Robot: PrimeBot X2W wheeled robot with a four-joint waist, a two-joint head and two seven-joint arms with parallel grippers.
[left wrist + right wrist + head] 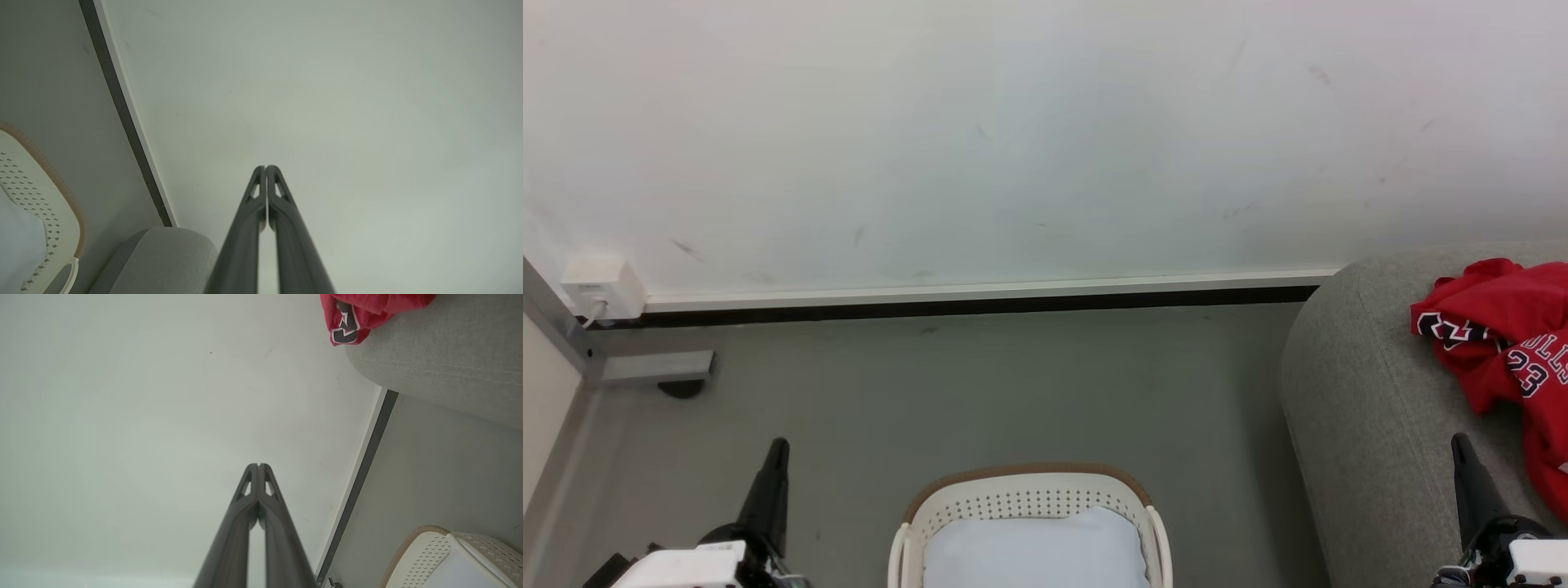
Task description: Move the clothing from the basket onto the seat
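The red clothing (pixel 1511 351) with white trim and the number 23 lies crumpled on the grey seat (pixel 1364 408) at the right; a fold of the clothing (pixel 359 312) lies near the seat's edge (pixel 441 363). The cream basket (pixel 1029 502) with its brown rim stands on the floor at bottom centre, holding a pale blue-white cloth (pixel 1033 551). My left gripper (pixel 778 447) is shut and empty, left of the basket. My right gripper (pixel 1460 445) is shut and empty over the seat's front. Both point at the wall, as the left gripper (pixel 266 167) and right gripper (pixel 258 465) show.
A white wall (pixel 1013 139) with a dark skirting strip (pixel 972 308) runs behind the grey floor (pixel 980 392). A white socket box (pixel 600 287) and a grey metal bracket (pixel 645 366) sit at the far left corner. The basket's rim (pixel 61 192) and the seat's corner (pixel 163 257) appear beside the left gripper.
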